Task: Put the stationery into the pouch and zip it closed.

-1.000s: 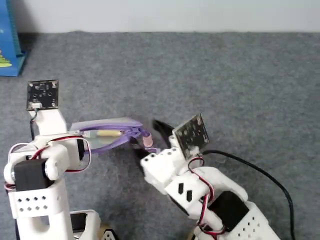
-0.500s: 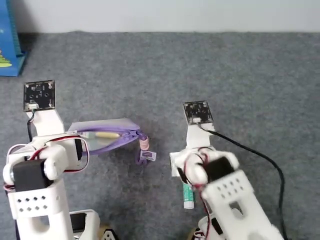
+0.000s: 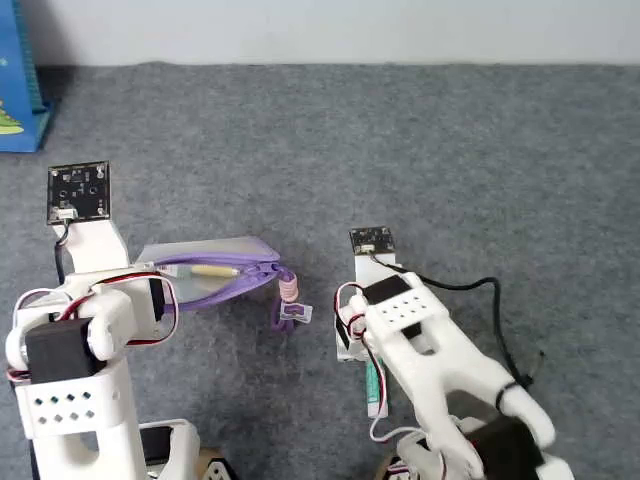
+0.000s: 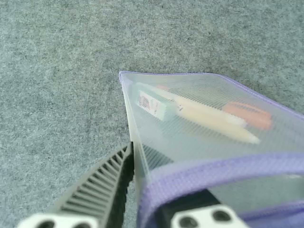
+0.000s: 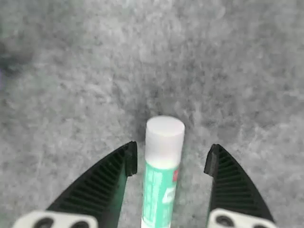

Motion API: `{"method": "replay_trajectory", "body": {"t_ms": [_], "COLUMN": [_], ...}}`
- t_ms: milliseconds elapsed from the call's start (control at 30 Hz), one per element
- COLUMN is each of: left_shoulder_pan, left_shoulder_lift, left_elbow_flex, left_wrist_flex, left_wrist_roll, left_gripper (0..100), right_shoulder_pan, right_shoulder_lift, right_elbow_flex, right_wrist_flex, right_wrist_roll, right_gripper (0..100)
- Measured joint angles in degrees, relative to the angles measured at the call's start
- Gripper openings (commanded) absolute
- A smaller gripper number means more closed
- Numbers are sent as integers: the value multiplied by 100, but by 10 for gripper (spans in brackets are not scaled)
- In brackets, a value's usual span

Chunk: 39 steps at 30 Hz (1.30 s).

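Pinching the pouch (image 4: 199, 123) at its left end is the left gripper (image 4: 132, 153); the right gripper (image 5: 172, 149) has fingers spread either side of the glue stick (image 5: 163, 142).

White printed arms (image 3: 430, 350) with black servos, red-and-white wiring, and ribbed black fingers (image 5: 102, 185).

The right gripper (image 5: 173, 147) is hanging low over the grey carpet (image 5: 237, 57) with its jaws standing apart, and a glue stick (image 5: 160, 180) is lying on that carpet between them. The stick's white cap (image 5: 165, 130) is pointing away from the gripper, its green body running back toward the wrist (the print on it is too small to tell). One of the black fingers (image 5: 111, 183) is sitting just beside the glue stick, while the other is standing clearly farther from it.
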<state>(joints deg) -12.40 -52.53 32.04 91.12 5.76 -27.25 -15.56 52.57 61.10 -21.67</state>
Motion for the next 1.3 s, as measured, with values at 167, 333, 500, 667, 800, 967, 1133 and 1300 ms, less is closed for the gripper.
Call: {"method": "replay_trajectory", "body": {"t_ms": [167, 333, 500, 667, 800, 967, 1133, 1300], "left_shoulder_pan": [0, 0, 0, 0, 0, 0, 0, 0], "left_shoulder_lift": [0, 0, 0, 0, 0, 0, 0, 0], "left_elbow_flex": [0, 0, 0, 0, 0, 0, 0, 0], "left_wrist_flex": [0, 0, 0, 0, 0, 0, 0, 0], "left_wrist_roll": [0, 0, 0, 0, 0, 0, 0, 0], "left_gripper": [11, 11, 11, 11, 11, 11, 11, 11], "right_shoulder_pan": [70, -9, -290, -668, -1257, -1908, -2215, -2347], "right_shoulder_lift": [325, 176, -879, -2708, -4264, -5776, -6356, -6409], "right_elbow_flex": [0, 0, 0, 0, 0, 9, 9, 9], "right_wrist_flex": [-264, 44, 774, 1345, 1407, 923, -281, -1846], "right_wrist_roll": [9, 378, 571, 607, 607, 668, 958, 1002], "right_gripper": [28, 9, 8, 8, 8, 8, 8, 8]}}
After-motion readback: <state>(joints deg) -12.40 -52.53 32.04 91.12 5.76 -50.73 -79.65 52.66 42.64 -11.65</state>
